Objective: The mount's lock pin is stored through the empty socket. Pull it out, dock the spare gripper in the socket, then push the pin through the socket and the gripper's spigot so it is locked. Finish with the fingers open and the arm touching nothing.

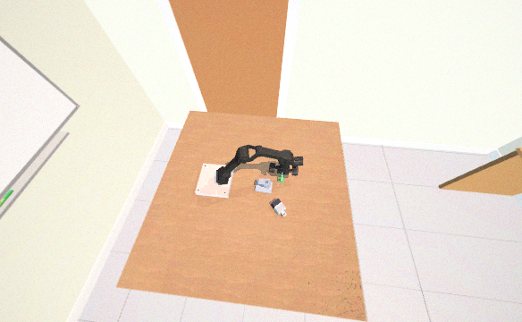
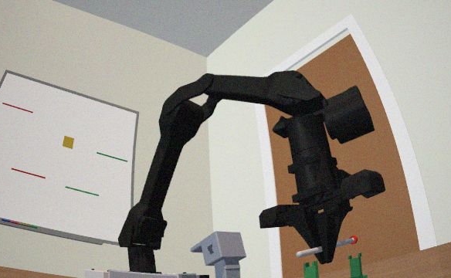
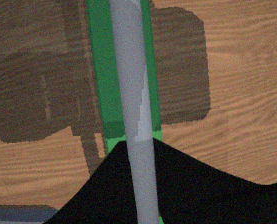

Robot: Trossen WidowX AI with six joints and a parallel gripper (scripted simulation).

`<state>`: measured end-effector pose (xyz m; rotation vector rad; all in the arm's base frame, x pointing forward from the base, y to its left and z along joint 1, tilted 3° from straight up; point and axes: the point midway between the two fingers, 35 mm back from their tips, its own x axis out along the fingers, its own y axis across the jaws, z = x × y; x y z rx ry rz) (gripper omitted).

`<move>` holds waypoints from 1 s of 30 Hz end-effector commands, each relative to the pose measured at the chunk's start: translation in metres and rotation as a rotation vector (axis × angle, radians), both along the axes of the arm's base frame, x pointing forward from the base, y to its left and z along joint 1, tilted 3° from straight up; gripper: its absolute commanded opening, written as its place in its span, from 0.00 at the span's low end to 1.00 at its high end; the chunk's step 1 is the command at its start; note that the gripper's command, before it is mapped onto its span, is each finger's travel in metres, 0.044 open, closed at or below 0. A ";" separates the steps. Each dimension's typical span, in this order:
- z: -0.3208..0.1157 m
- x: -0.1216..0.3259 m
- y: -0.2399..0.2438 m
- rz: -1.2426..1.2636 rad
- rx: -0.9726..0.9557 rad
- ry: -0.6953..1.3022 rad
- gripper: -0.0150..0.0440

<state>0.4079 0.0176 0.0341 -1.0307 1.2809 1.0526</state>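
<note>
My gripper (image 1: 282, 173) (image 2: 324, 255) (image 3: 136, 148) points down and is shut on the grey lock pin (image 2: 304, 252) (image 3: 129, 65). The pin lies across the fingertips, slightly tilted, with its red end at the right in the exterior view. It is just above the green two-post rest (image 1: 280, 178) (image 2: 310, 270) (image 3: 101, 75) and lines up roughly lengthwise with it; a gap shows in the exterior view. The grey mount (image 1: 263, 185) (image 2: 229, 245) stands left of the gripper, no pin visible in it. The spare gripper (image 1: 279, 207), dark and white, lies on the table nearer the front.
The arm's white base plate (image 1: 207, 184) is at the left of the wooden table (image 1: 225, 250). The mount stands between this base and the green rest. The arm's shadow falls around the rest in the wrist view.
</note>
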 end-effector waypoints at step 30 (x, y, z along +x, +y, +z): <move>-0.026 -0.001 -0.001 0.005 0.000 -0.001 0.25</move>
